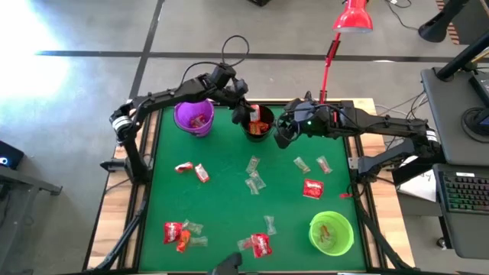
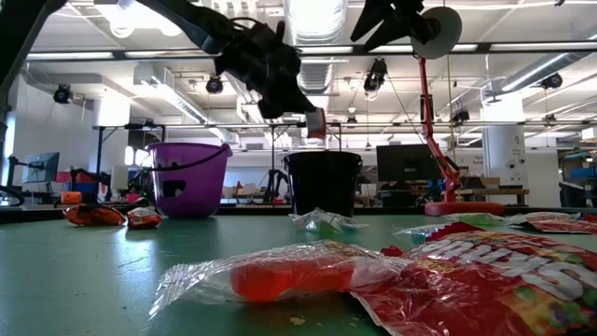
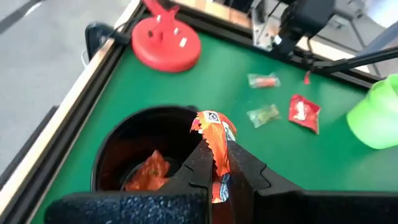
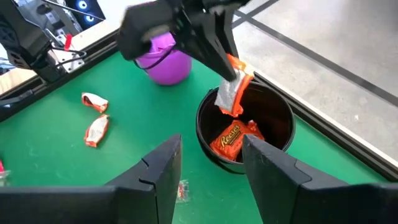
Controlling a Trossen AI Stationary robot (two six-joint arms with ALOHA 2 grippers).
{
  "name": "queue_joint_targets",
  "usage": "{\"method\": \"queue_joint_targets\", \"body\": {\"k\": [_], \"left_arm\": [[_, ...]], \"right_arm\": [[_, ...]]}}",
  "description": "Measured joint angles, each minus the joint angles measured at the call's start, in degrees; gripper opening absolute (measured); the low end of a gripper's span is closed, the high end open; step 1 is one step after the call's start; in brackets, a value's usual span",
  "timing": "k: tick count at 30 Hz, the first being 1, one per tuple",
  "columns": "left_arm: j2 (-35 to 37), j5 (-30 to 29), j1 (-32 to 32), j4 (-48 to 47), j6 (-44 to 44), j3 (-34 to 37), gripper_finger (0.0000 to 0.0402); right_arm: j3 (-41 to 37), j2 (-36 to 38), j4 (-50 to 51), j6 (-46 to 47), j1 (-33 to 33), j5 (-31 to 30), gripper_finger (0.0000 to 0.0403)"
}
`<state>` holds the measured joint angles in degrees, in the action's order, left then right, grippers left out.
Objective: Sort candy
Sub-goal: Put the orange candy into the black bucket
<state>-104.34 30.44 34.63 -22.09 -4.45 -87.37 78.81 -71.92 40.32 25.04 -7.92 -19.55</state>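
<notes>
Inside the black cup (image 4: 245,127) lies a Reese's pack (image 4: 231,139); left pincer (image 3: 217,163) grips an orange candy (image 3: 214,134); right pincer (image 4: 210,162) partly open.

We see left arm reaching from table's 9 o'clock edge toward 12 o'clock, left gripper (image 1: 250,114) angled down, fingers (image 3: 202,165) pinched tight on orange-wrapped candy (image 3: 214,140). Right arm stretches from 3 o'clock toward centre-top, right gripper (image 4: 210,163) empty, fingers partly open.

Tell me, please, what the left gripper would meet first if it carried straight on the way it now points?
Most likely the black cup: the left gripper, jaws shut on an orange candy, points down over its mouth, so it would probably reach the orange candies inside, though depth is unclear.
</notes>
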Motion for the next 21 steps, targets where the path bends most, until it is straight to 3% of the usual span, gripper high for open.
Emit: {"method": "queue_joint_targets", "body": {"k": [11, 21], "left_arm": [[-5.39, -0.14, 0.13, -0.44, 0.36, 0.02, 0.0006], [-5.57, -0.12, 0.09, -0.46, -0.94, 0.02, 0.0022]], "right_arm": [[0.00, 0.35, 0.20, -2.47, -1.14, 0.00, 0.0160], [0.00, 0.35, 0.44, -2.56, -1.14, 0.00, 0.0164]]}}
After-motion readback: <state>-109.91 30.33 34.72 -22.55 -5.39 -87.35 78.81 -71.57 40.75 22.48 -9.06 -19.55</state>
